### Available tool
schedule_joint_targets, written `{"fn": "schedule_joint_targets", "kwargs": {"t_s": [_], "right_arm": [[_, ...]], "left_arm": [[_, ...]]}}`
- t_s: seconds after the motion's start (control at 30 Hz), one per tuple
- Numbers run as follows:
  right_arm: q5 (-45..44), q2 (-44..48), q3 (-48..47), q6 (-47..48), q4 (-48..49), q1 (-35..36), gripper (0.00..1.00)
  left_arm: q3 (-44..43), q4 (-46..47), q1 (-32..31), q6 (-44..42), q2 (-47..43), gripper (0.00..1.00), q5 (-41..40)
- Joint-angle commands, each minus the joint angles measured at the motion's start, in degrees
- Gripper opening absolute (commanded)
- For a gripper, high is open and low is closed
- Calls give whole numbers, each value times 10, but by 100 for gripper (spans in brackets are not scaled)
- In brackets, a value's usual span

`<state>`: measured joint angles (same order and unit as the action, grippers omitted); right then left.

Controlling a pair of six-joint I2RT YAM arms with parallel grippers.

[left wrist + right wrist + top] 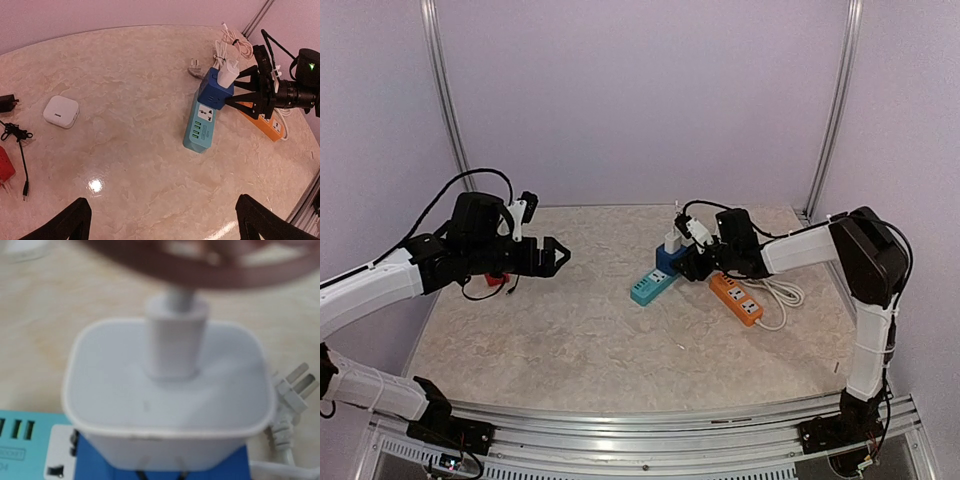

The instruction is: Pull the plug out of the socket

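Observation:
A white plug (673,243) (227,74) (165,390) stands tilted on a blue cube socket (667,262) (212,92) (100,465), which sits on a teal power strip (650,287) (200,127). In the right wrist view the plug is raised a little, and its two metal prongs show above the blue cube. My right gripper (688,252) (231,90) reaches in from the right and is shut on the blue cube, a black finger on each side. Its fingers are out of sight in its own wrist view. My left gripper (558,257) (165,220) hovers wide open over bare table to the left, holding nothing.
An orange power strip (736,298) (267,125) with a coiled white cable (782,295) lies right of the teal strip. A loose white plug head (295,390) lies behind the cube. At the left are a white square charger (61,111), a black cable (17,135) and a red item (5,170).

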<state>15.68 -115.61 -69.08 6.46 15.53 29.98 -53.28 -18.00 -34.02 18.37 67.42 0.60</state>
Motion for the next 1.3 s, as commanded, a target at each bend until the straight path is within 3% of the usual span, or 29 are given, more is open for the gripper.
{"fn": "schedule_joint_targets", "kwargs": {"t_s": [0.0, 0.2, 0.47, 0.6, 0.67, 0.7, 0.93, 1.27], "right_arm": [[42, 46, 70, 4, -3, 54, 49], [42, 101, 145, -14, 24, 120, 49], [-11, 162, 217, -59, 52, 214, 51], [-23, 177, 241, -63, 74, 227, 75], [-32, 184, 249, -63, 82, 227, 95], [-36, 188, 252, -63, 85, 227, 99], [-35, 209, 268, -34, 114, 227, 100], [-6, 172, 300, -4, 228, 227, 99]], "left_arm": [[35, 6, -15, 25, -26, 99, 6], [72, 16, -63, 45, -43, 99, -11], [77, 18, -133, 74, -1, 99, -46], [65, 8, -158, 79, 19, 99, -68], [64, 12, -167, 79, 23, 99, -73], [64, 14, -171, 81, 24, 99, -76], [76, 53, -210, 91, 8, 99, -92], [-7, 26, -266, 97, 121, 99, -163]]}}
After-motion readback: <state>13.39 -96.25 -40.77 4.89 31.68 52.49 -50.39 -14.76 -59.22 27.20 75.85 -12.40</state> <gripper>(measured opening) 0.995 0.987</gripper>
